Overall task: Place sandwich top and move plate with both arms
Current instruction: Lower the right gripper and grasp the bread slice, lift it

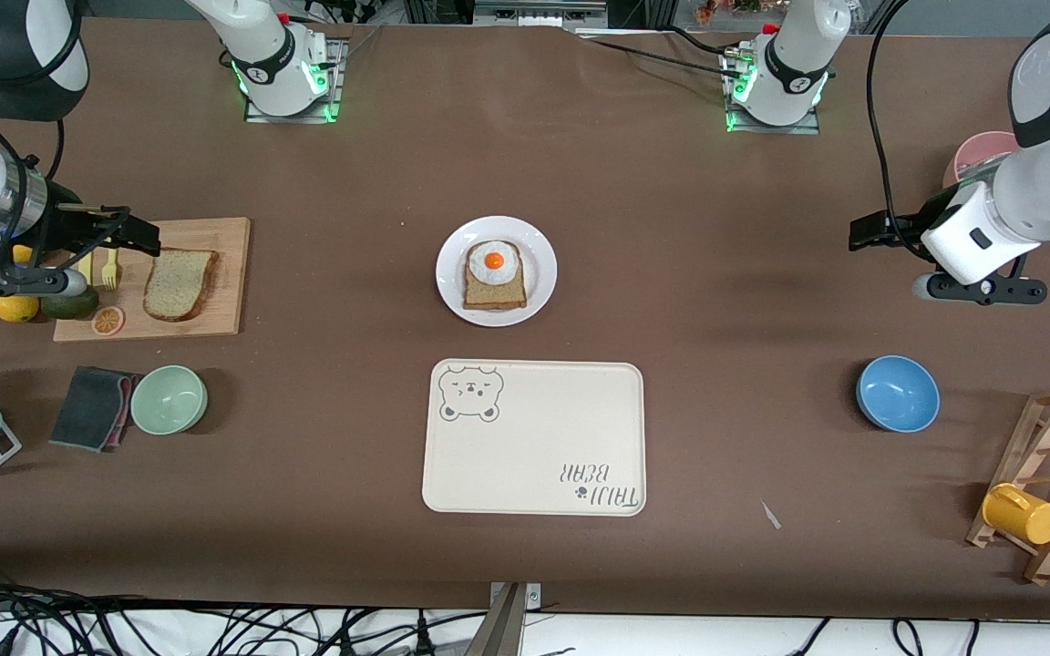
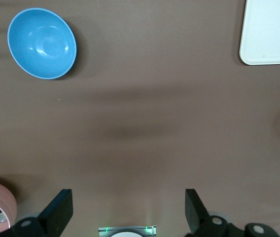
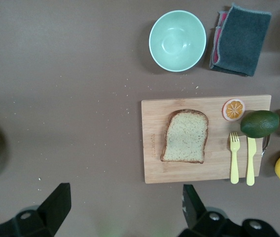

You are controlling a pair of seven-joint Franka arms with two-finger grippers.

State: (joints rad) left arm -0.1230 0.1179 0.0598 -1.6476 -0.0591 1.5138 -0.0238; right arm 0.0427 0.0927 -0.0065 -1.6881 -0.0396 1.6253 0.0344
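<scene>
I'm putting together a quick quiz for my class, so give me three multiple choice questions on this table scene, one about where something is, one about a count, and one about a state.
1. Where does the sandwich top lie?
A. on the wooden board
B. on the tray
C. in the blue bowl

2. How many bowls stand on the table?
A. one
B. two
C. four

3. How is the right hand?
A. shut on the bread
B. shut on a fork
C. open and holding nothing

Answers:
1. A: the plain slice rests on the board, toward the right arm's end of the table.
2. B: a green bowl and a blue bowl show.
3. C: its fingers stand apart over bare table beside the board. The left hand is open too.
</scene>
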